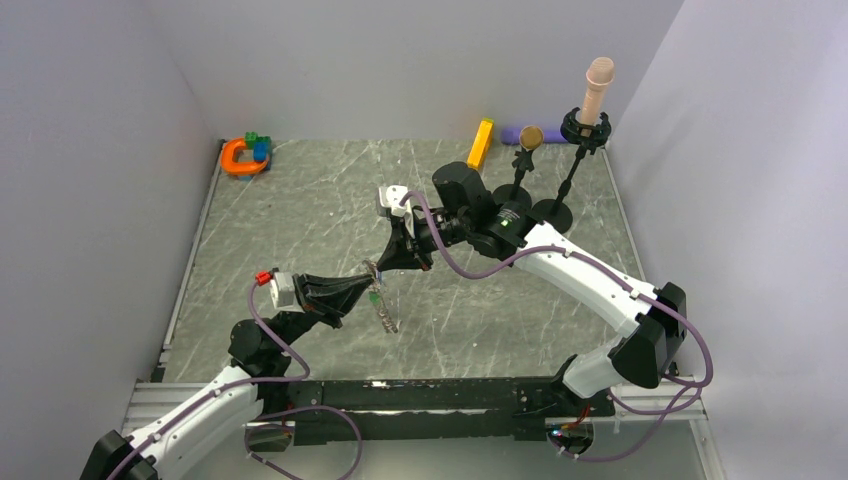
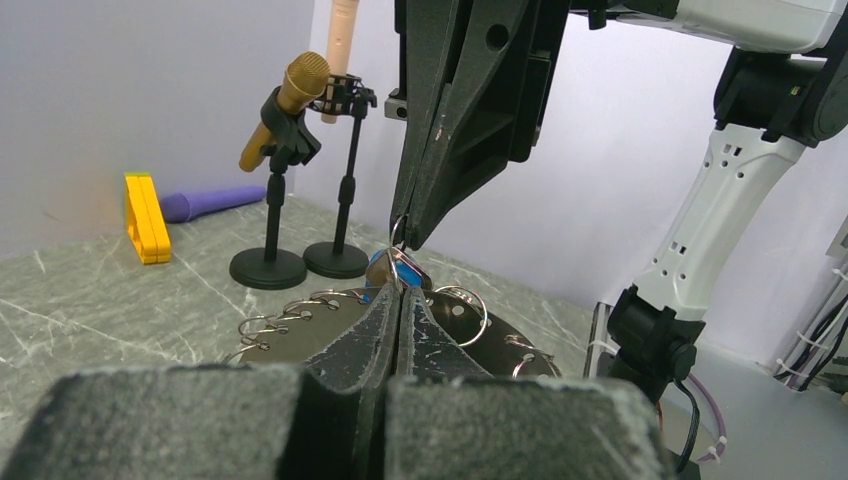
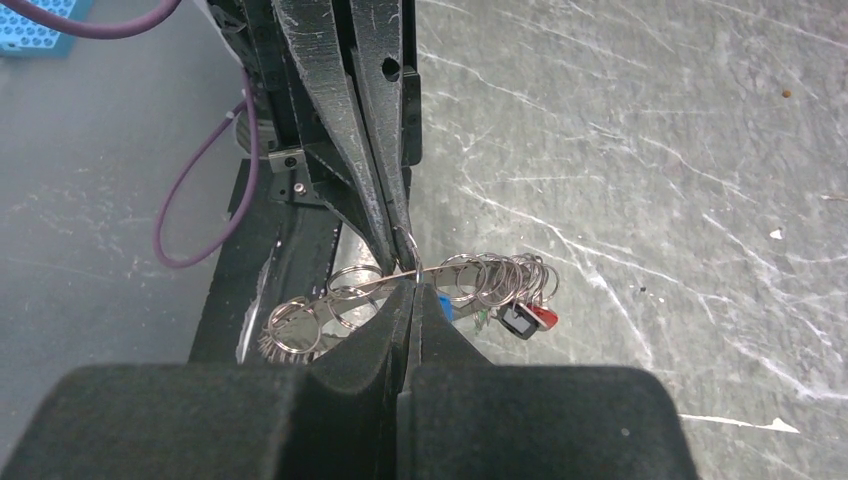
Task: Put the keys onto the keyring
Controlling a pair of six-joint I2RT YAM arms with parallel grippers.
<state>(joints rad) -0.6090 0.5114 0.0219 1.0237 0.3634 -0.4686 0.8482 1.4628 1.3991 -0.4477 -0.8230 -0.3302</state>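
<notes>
Two grippers are nose to nose over the middle of the desk (image 1: pixel 300 215) here, so we're well into the threading step, not the pick-up. The left gripper (image 2: pixel 400 296) is clamped shut on the rim of the keyring (image 2: pixel 300 338), holding it up off the desk with its little wire loops sticking out all round. The right gripper (image 3: pixel 412 291) is closed tight too, tips meeting the left one's at the same spot on the rim. Honestly, I can't tell whether it's pinching the rim itself or one of the small loops there. As for the keys, a red one (image 3: pixel 541 316), a dark one (image 3: pixel 518 321) and a green one (image 3: pixel 482 318) dangle in a bunch from loops at one end of the ring, and a blue one (image 2: pixel 383 268) sits just behind the meeting point. My guess is the blue key is the one being worked on. The next move looks fiddly: the left has to keep the ring dead steady while the right nudges that loop along, and with both tips this crowded, a small slip could knock the key loose.
</notes>
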